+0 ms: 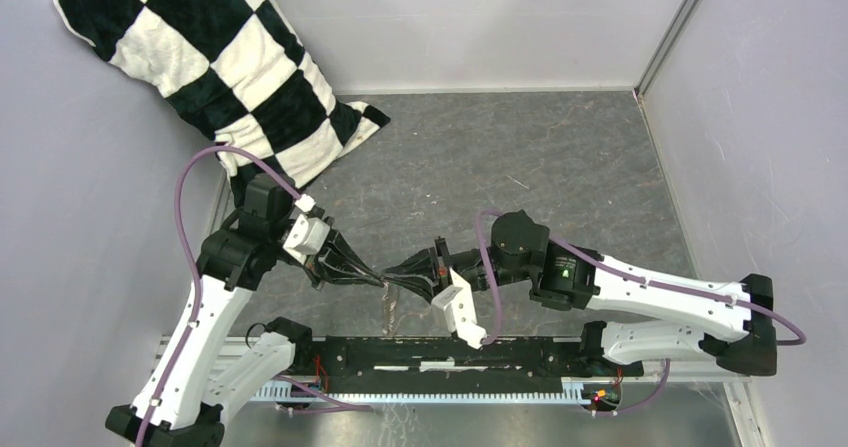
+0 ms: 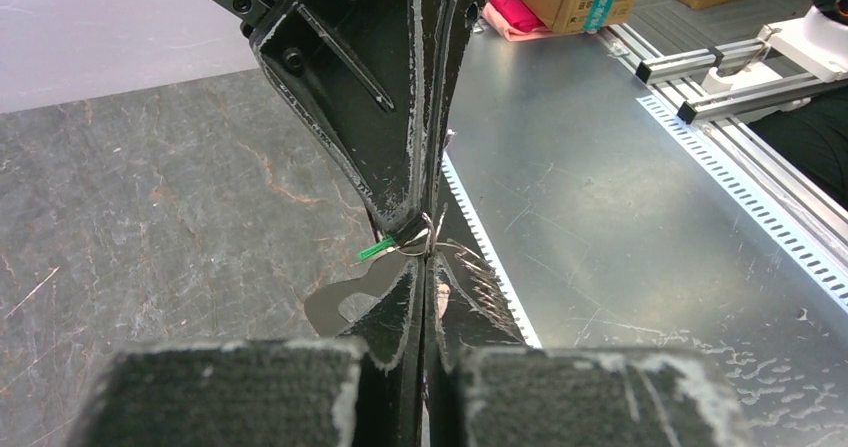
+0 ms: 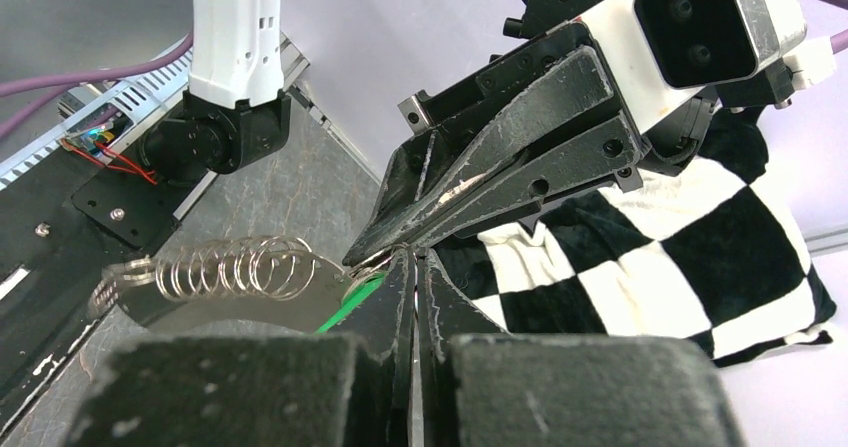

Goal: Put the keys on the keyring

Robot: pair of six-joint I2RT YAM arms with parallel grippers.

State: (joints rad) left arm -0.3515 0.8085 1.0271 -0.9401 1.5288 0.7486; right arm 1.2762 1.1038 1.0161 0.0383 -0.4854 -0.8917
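Right gripper (image 3: 412, 262) clamped on keys (image 2: 376, 250), green tag sticking sideways | left gripper (image 2: 427, 267) clamped on keyring (image 3: 225, 267) | tips meet head-on above near edge of table (image 1: 560, 167)

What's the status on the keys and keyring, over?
Left pincer and right pincer shut, tip to tip. Green-tagged key and keyring at the tips; holder unclear. Checkered pillow well clear.
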